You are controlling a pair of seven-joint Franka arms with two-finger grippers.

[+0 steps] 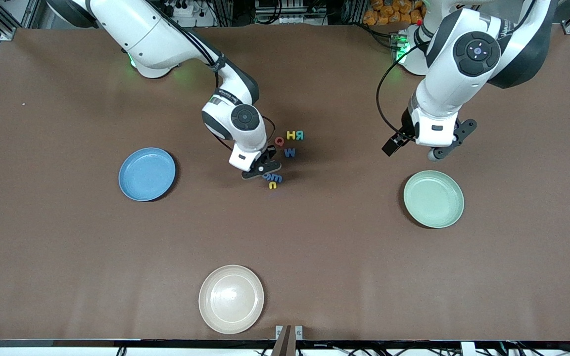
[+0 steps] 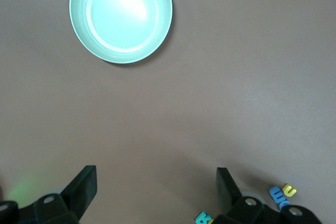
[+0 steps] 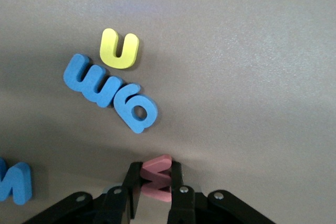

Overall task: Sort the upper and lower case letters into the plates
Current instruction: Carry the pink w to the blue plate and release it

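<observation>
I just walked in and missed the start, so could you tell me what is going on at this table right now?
The right gripper is down among the toy letters mid-table, shut on a pink letter beside the blue letters and the yellow u. The left gripper waits open near the mint green plate. Both that plate and the blue plate hold no letters yet.

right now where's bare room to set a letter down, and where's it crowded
Both sorting plates are bare: the blue plate and the mint plate. The brown table between them is only partly bare. It is crowded at the letter cluster, where the right pincer grips a pink letter. The left pincer waits open.
</observation>
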